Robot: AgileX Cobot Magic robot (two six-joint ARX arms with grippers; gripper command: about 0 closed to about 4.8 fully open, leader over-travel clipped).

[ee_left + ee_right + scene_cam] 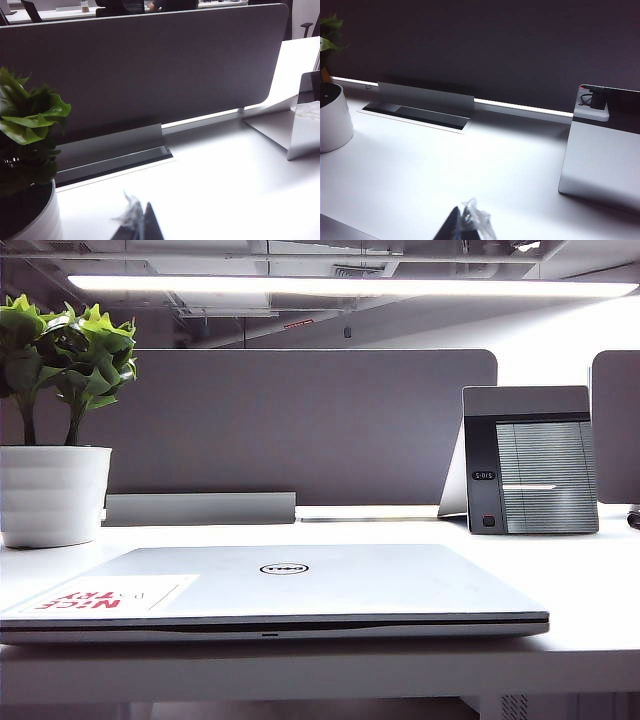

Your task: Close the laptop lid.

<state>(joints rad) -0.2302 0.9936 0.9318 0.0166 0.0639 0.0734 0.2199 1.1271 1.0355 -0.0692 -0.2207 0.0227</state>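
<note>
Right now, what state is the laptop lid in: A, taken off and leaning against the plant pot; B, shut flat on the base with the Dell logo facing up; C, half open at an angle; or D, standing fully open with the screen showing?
B. In the exterior view the laptop lid lies flat on its base, logo up. Only a dark tip of the left gripper and right gripper shows.

The lid [300, 580] lies flat and shut near the desk's [590, 570] front edge, nothing above it; bare desk runs behind it to the divider [300, 425]; a plant [55, 495] blocks the back left corner, an upright device [530, 460] the back right; the left gripper [137, 225] and right gripper [465, 225] hang over open desk, only their tips visible.
</note>
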